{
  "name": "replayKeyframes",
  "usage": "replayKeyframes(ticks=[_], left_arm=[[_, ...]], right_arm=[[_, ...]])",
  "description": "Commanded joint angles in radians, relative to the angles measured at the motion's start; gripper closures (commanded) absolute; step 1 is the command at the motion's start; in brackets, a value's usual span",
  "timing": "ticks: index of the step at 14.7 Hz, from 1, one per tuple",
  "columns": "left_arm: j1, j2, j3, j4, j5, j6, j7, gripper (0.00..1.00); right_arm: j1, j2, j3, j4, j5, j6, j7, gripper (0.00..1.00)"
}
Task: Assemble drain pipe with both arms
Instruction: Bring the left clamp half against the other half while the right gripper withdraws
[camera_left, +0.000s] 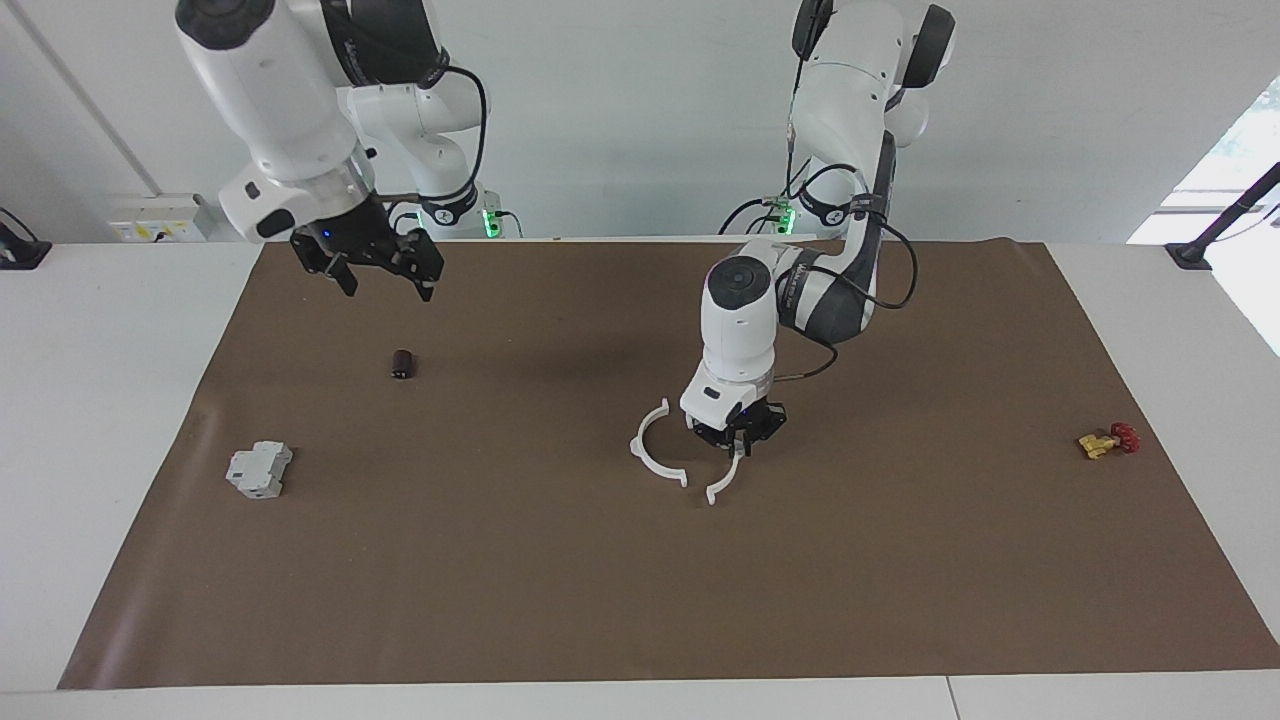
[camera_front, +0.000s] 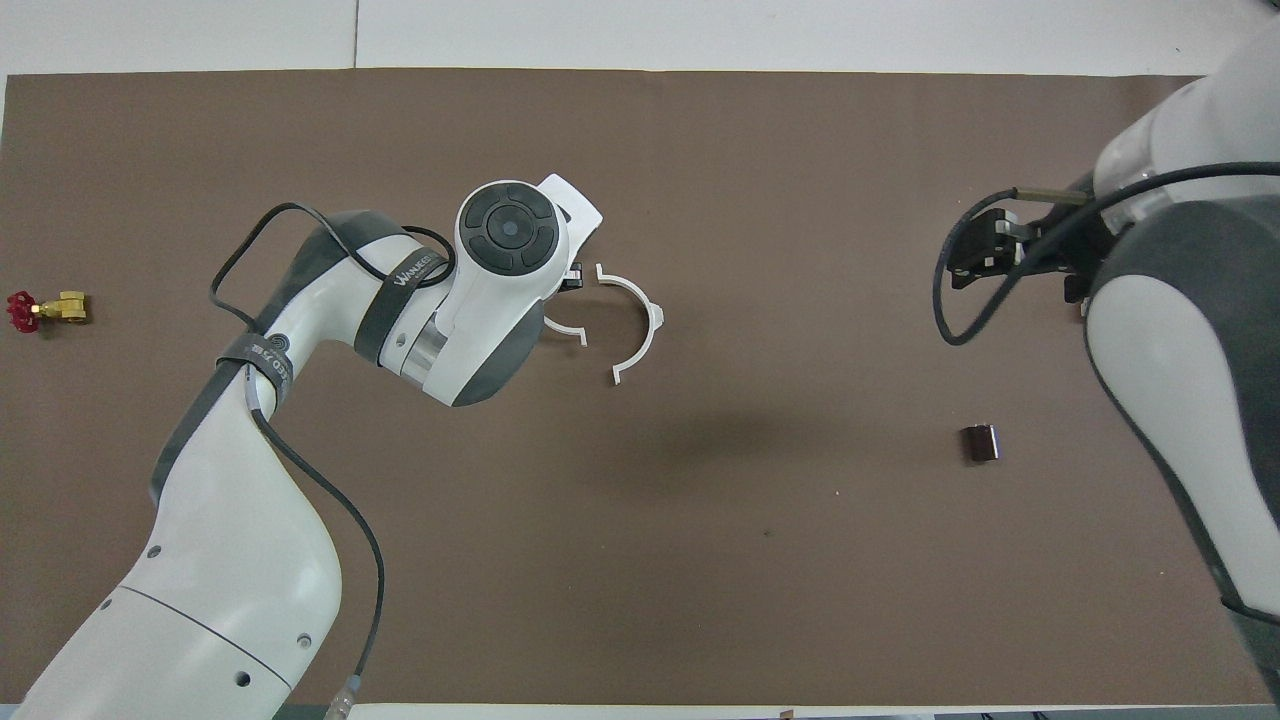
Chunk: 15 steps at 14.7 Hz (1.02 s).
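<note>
Drain pipe, two half-ring arcs on desk mat (camera_left: 900, 560). First arc (camera_left: 655, 447) lies free; second arc (camera_left: 727, 478) just beside it, open sides facing, pinched in closed left gripper (camera_left: 741, 444). Right gripper (camera_left: 385, 272): fingers apart, empty, waiting over mat, well apart from first arc.

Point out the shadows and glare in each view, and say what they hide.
Facing view: a window blows out white at the edge by the left arm's end of the table; the left gripper casts faint shade on the mat. Overhead view: a soft shadow blotch lies nearer the robots than the white arc; nothing is hidden.
</note>
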<state>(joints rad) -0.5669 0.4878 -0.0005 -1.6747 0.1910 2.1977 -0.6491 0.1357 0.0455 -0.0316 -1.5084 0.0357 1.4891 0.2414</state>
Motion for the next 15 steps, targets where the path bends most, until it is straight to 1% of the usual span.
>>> replayKeyframes(ticks=[1,3,5,7,12,15], left_arm=[[-0.024,-0.02,0.013,-0.062,-0.01,0.043,-0.017,1.0],[-0.033,-0.031,0.014,-0.078,-0.008,0.045,-0.017,1.0],[-0.039,-0.034,0.014,-0.085,-0.007,0.042,-0.017,1.0],[-0.048,-0.034,0.013,-0.085,-0.007,0.043,-0.015,1.0],[-0.065,-0.037,0.011,-0.095,-0.007,0.04,-0.015,1.0],[-0.065,-0.044,0.011,-0.109,-0.007,0.043,-0.014,1.0]], right_arm=[[-0.056,-0.023,0.016,-0.072,-0.011,0.023,-0.078,0.0],[-0.065,-0.026,0.019,-0.078,-0.01,0.048,-0.134,0.0],[-0.079,-0.055,0.019,-0.101,-0.011,0.043,-0.137,0.0],[-0.09,-0.064,0.021,-0.108,-0.011,0.042,-0.139,0.0],[-0.099,-0.038,0.022,-0.099,-0.011,0.053,-0.146,0.0],[-0.099,-0.036,0.021,-0.096,-0.011,0.051,-0.146,0.0]])
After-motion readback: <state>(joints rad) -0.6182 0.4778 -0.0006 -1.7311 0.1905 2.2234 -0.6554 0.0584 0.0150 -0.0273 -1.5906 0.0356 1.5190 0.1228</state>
